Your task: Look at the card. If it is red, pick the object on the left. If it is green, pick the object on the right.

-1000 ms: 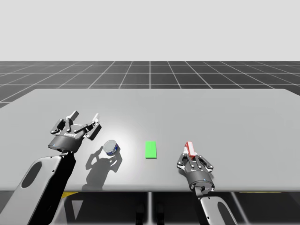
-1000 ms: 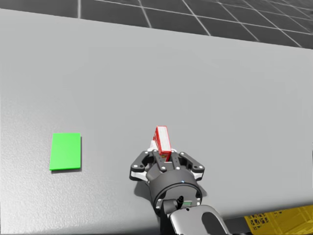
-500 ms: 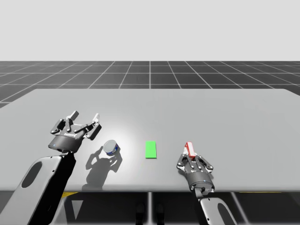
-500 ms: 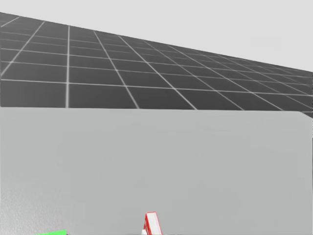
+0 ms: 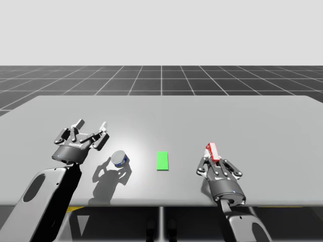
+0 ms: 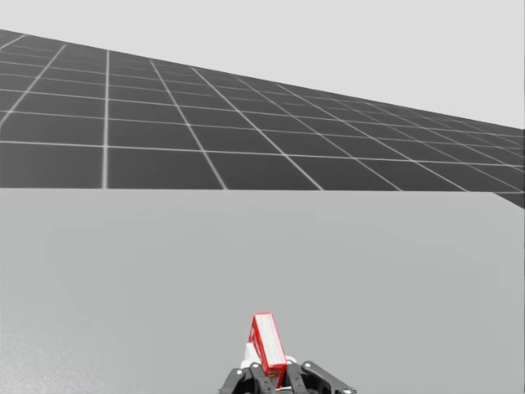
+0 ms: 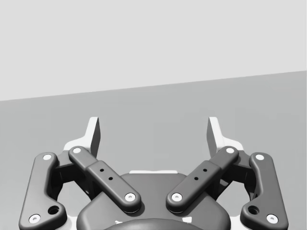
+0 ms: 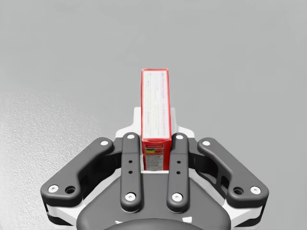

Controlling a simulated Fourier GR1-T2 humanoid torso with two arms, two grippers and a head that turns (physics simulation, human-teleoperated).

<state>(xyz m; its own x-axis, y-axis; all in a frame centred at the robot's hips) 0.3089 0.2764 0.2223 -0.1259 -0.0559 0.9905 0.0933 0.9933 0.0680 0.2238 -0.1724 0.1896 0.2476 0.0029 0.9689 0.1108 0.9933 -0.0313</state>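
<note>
- Grey table (image 5: 252, 121) fills the scene.
- Left gripper (image 5: 92, 127) hovers at near left, fingers spread wide, holding nothing.
- Blue can (image 5: 119, 158) stands just right of it.
- Green card (image 5: 162, 161) lies flat at centre.
- Right gripper (image 5: 214, 160), reaching up from the near edge, clamps the red box (image 5: 211, 150).

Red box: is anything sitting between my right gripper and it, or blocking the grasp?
Nothing visible stands in the way. The right gripper is shut on the red box, clamping it from both sides. The green card and the blue can lie on the table off to its left, apart from it.
</note>
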